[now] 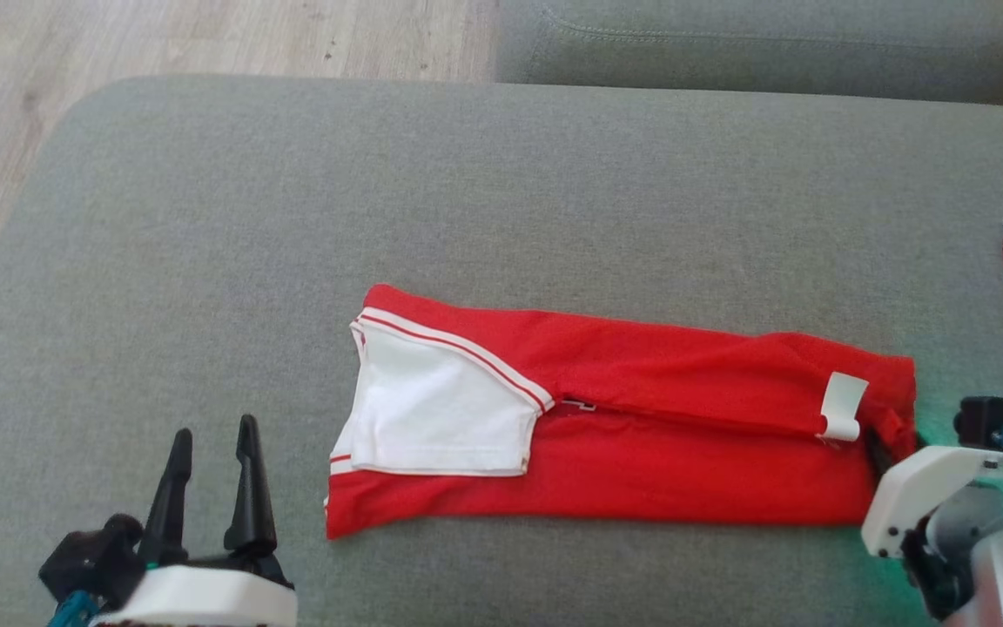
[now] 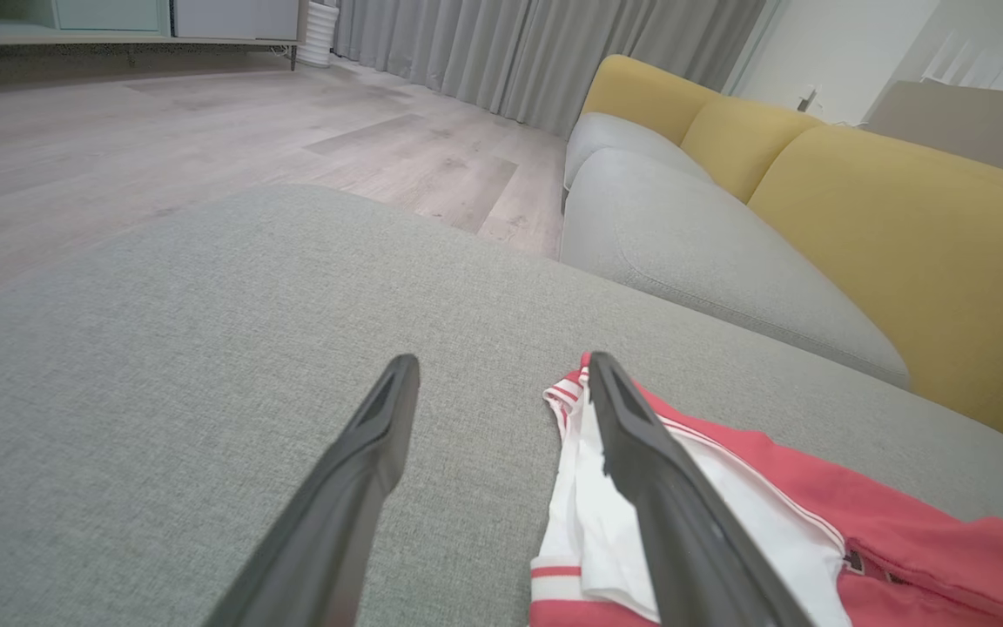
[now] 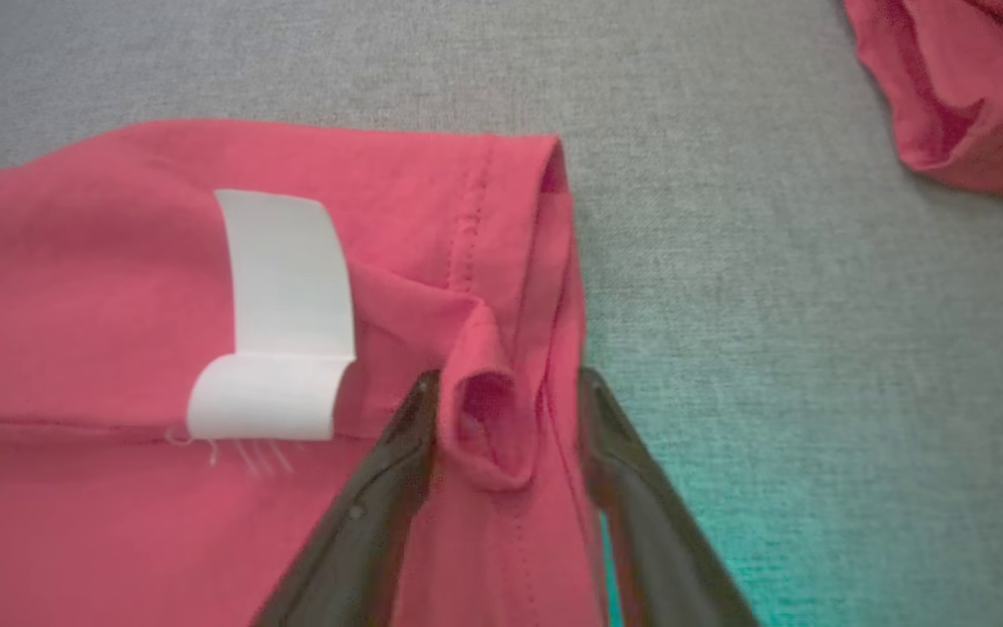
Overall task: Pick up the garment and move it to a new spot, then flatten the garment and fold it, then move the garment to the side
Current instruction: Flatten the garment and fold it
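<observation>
I am looking at the red shirt [image 1: 641, 435]. It is lying on the grey cushion [image 1: 205, 218], from the middle toward the lower right of the head view. It is looking flat and folded the long way into a strip, with the white sleeve [image 1: 432, 409] lying on top at its left end. So I am thinking the moving and flattening are done, and the folding is partway.

The right gripper [image 3: 510, 376] is sitting at the shirt's right end, by the white tag [image 3: 284, 313], with one finger on each side of a little bump of red cloth. It is not squeezing the bump yet, just closing around it. The left gripper [image 1: 214, 427] is hanging wide open at the lower left, holding nothing, near the shirt but not touching it.

What is left, I am guessing, is folding the strip shorter and then moving it to the side.
</observation>
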You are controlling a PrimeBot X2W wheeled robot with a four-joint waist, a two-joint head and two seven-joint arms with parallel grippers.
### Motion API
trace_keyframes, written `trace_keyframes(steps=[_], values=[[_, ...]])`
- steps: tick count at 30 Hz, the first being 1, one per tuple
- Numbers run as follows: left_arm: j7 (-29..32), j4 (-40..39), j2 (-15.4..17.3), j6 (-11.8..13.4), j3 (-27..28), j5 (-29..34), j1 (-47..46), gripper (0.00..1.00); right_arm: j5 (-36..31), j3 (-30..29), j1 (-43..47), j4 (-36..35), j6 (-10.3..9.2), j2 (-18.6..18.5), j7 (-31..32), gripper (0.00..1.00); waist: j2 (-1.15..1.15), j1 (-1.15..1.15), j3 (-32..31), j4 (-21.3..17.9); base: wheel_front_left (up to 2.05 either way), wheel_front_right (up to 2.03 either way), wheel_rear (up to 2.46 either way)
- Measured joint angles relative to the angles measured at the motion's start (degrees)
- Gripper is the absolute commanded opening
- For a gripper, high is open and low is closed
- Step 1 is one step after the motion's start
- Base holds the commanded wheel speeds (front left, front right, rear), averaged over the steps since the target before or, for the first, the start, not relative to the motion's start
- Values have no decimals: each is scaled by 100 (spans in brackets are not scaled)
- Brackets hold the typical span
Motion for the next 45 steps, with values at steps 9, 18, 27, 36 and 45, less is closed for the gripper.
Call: trace_keyframes(steps=[9,18,27,36,45], values=[[0,-9,3,66,-43,52,9,100,93,23,-102,114,0,36,-66,0,0,0,-143,-249,0,0,0],[0,48,-15,83,-126,145,8,100,263,-454,-23,-662,0,-542,281,0,0,0,-336,-607,0,0,0],[0,223,-113,56,-218,145,19,100,853,-266,388,-1683,0,-321,658,0,0,-1,-558,-762,0,0,0],[2,294,-136,-20,-301,145,20,100,1593,990,619,-2984,0,197,1273,0,0,-1,-640,-648,0,0,0],[56,342,-160,-45,-389,145,13,100,2418,2236,544,-2716,0,294,992,0,0,0,-597,-374,0,0,0]])
